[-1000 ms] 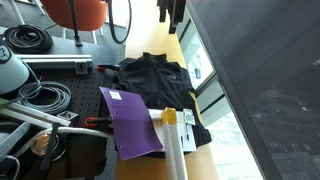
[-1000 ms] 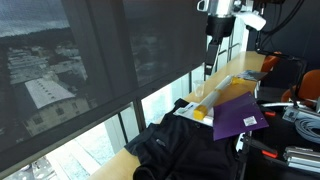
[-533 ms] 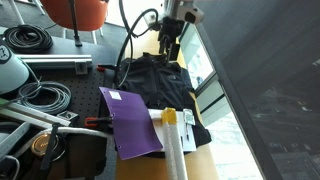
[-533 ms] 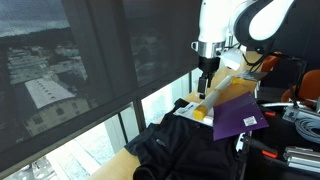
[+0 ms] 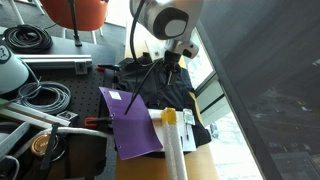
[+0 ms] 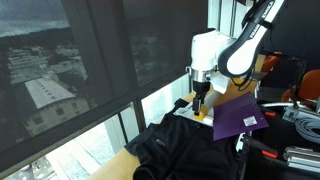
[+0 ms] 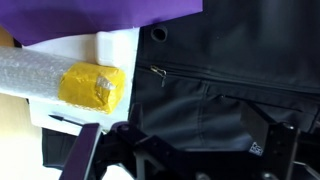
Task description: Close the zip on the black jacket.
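**Operator:** Where is the gripper positioned?

**Technician:** In an exterior view the gripper (image 5: 173, 68) hangs at the end of the white arm (image 5: 165, 18), above the upper part of the black jacket (image 5: 150, 88). In both exterior views it points down at the garment. Contact with the fabric cannot be confirmed from either view.

**Operator:** What is the state of the gripper?

**Technician:** In the wrist view the two fingers (image 7: 85, 155) stand spread apart at the bottom edge. Nothing is held between them.

**Operator:** Where are the task items?

**Technician:** The jacket lies flat on the wooden surface (image 7: 12, 130) beside the window. The zip (image 7: 240, 85) runs as a thin seam across the black fabric in the wrist view, roughly left to right. Its small metal pull (image 7: 157, 72) sits at the left end of that seam, near the jacket's edge. A round snap (image 7: 158, 34) lies just above the pull. The pull is above the gap between the fingers and apart from both.

**Operator:** What are the neighbouring objects?

**Technician:** A purple folder (image 5: 130, 122) lies beside the jacket, overlapping its edge. A bubble-wrap roll (image 7: 30, 75) with a yellow taped end (image 7: 95, 85) rests on a white sheet (image 7: 120, 45), just beside the jacket. Coiled black cables (image 5: 30, 40) lie well apart from the garment.
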`<state>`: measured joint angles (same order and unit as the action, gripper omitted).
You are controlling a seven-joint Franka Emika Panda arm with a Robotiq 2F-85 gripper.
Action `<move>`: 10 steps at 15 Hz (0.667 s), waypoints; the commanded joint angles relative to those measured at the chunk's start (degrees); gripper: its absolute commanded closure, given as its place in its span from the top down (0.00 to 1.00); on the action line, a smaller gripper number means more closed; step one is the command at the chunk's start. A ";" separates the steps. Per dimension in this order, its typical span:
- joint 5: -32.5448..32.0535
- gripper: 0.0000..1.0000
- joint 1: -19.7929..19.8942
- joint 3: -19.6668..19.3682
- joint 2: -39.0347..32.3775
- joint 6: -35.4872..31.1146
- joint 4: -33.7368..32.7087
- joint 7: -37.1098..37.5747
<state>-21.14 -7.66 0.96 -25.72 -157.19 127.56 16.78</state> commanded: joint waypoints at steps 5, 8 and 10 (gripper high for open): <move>3.71 1.00 -1.39 -2.48 -11.52 -1.10 -9.18 -6.75; 6.82 1.00 0.14 -1.45 -14.00 0.09 -11.54 -9.97; 8.51 1.00 0.67 -1.36 -15.62 0.71 -13.09 -11.76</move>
<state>-15.35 -7.97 -0.85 -39.05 -158.02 117.48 8.39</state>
